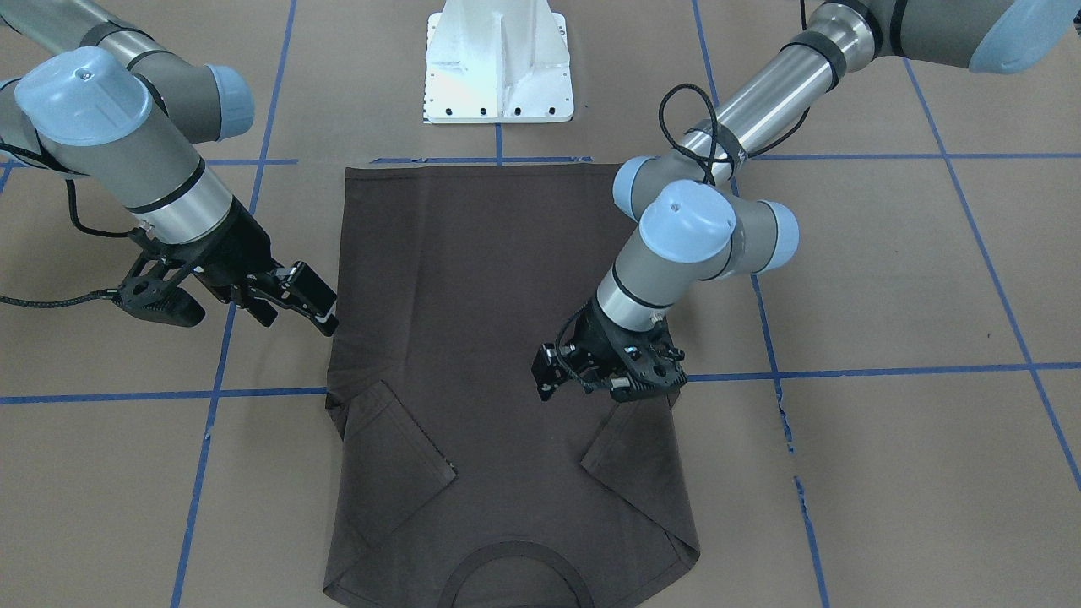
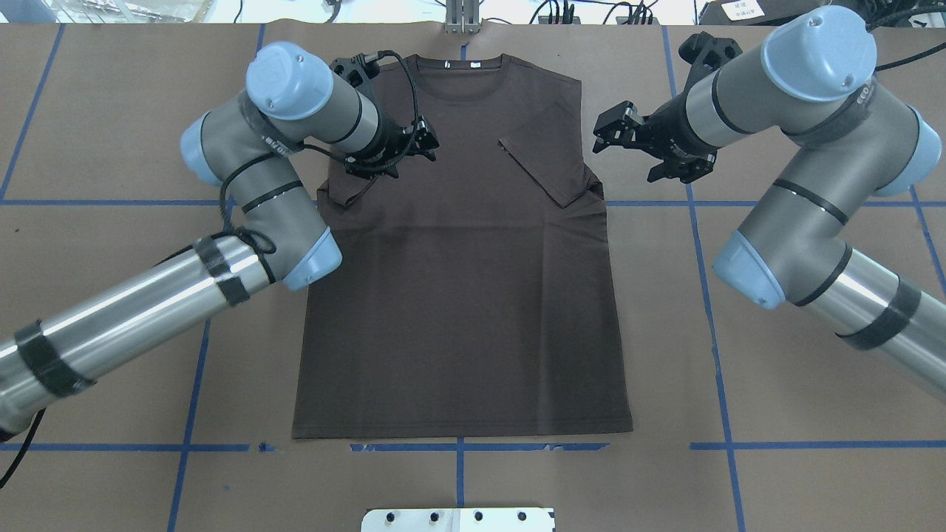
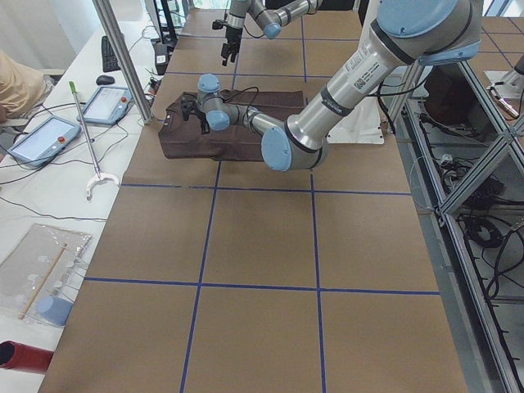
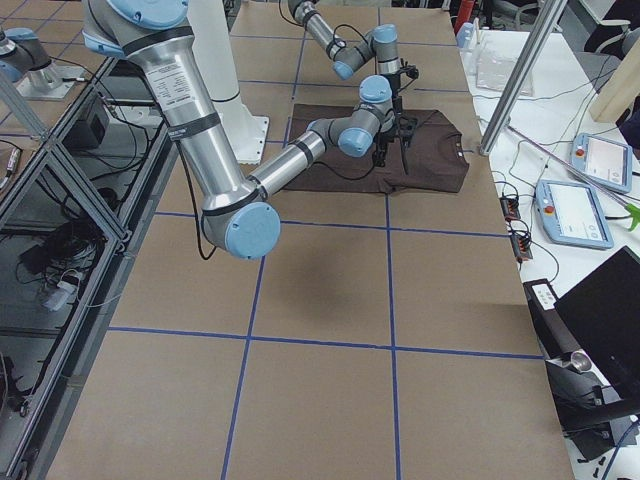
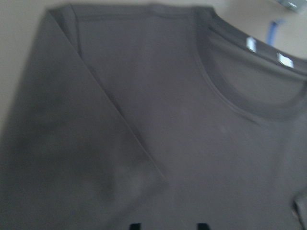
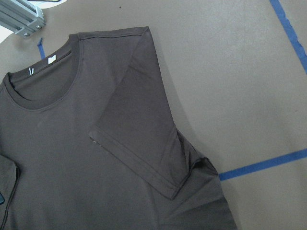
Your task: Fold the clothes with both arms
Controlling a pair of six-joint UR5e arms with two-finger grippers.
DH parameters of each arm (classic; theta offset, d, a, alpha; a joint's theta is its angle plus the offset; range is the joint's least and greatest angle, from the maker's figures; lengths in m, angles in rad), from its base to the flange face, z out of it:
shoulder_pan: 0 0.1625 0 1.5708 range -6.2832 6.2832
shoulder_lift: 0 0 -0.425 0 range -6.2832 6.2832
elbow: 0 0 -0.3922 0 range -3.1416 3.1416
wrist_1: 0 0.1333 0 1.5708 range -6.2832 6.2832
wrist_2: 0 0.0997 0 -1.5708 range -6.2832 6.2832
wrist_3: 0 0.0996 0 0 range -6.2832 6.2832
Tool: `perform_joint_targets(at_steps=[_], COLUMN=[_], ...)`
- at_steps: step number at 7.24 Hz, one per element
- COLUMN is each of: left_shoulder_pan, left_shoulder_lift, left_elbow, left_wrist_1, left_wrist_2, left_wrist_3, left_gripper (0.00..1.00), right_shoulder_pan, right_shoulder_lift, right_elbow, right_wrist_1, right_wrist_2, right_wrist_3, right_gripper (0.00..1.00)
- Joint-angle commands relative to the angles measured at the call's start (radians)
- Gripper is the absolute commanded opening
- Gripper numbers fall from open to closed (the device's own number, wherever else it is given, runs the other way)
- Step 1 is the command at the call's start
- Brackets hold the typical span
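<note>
The dark brown T-shirt (image 2: 465,295) lies flat on the table, front up, with its collar (image 2: 462,81) far from the robot's base and white neck labels (image 5: 250,44) showing. Both sleeves are folded inward: the left sleeve (image 1: 629,456) and the right sleeve (image 6: 139,139). My left gripper (image 2: 427,142) hovers over the shirt by the left sleeve; its fingertips stand apart and hold nothing. My right gripper (image 2: 602,134) is open and empty, just off the shirt's edge beside the right sleeve; it also shows in the front-facing view (image 1: 300,317).
The white pedestal base (image 1: 498,67) stands beyond the shirt's hem. Blue tape lines (image 2: 739,201) cross the brown table. A metal post (image 4: 520,70) and side tables with tablets (image 4: 575,210) border the collar side.
</note>
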Motion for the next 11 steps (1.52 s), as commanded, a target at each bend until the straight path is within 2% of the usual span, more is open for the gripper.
perform_joint_targets(at_steps=[1, 2, 3, 4, 6, 11], left_shoulder_pan=[0.053, 0.053, 0.053, 0.053, 0.053, 0.053], left_shoulder_lift=[0.155, 0.221, 0.242, 0.242, 0.246, 0.247], left_elbow=[-0.275, -0.369, -0.396, -0.396, -0.394, -0.387], left_wrist_1=[0.007, 0.027, 0.039, 0.039, 0.039, 0.039], left_wrist_2=[-0.003, -0.009, -0.012, -0.012, -0.011, -0.009], left_wrist_3=[-0.07, -0.072, -0.073, -0.079, -0.088, -0.088], left_gripper=[0.99, 0.99, 0.99, 0.98, 0.98, 0.98], right_shoulder_pan=[-0.227, -0.373, -0.522, -0.636, -0.684, -0.7], right_shoulder_lift=[-0.115, -0.156, -0.155, -0.158, -0.234, -0.279], right_elbow=[0.163, 0.257, 0.3, 0.298, 0.302, 0.302], right_wrist_1=[-0.022, -0.101, -0.24, -0.284, -0.287, -0.289], right_wrist_2=[-0.217, -0.356, -0.486, -0.621, -0.631, -0.624], right_wrist_3=[0.168, 0.266, 0.369, 0.446, 0.52, 0.521], right_gripper=[1.0, 1.0, 0.99, 0.93, 0.85, 0.78])
